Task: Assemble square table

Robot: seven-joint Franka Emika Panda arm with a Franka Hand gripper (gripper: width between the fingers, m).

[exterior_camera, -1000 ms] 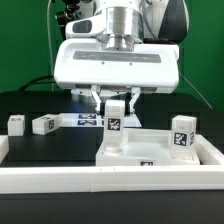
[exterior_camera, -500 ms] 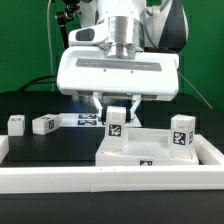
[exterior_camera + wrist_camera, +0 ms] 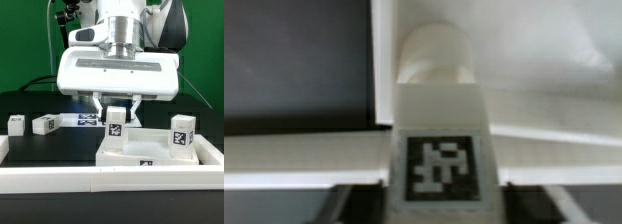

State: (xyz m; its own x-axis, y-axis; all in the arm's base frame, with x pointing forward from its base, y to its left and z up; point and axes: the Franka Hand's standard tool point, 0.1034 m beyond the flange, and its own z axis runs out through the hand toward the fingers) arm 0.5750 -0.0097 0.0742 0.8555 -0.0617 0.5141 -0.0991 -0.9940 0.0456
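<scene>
Gripping the held leg (image 3: 115, 127): gripper (image 3: 116, 104) was clamped narrow on its upper part, with one of the fingers (image 3: 98, 100) on each side. That leg stood upright, tag facing the exterior camera. Its foot met the slab (image 3: 150, 152) near the slab corner on the exterior view's left; couldn't tell whether it was seated or only touching.

Slab lay flat against the rail (image 3: 60, 180) along the bench (image 3: 60, 145) edge nearest the exterior camera, toward the corner on the exterior view's right. Second leg (image 3: 181, 135) stood upright on the slab's right side in that view.

Third leg (image 3: 16, 123) and fourth leg (image 3: 44, 124) sat loose near the bench edge on the exterior view's left, well apart from the slab. Marker board (image 3: 88, 121) lay behind the gripper.

Wrist view: held leg (image 3: 441, 120) was centred, tag blurred, white slab (image 3: 553, 140) beneath.
</scene>
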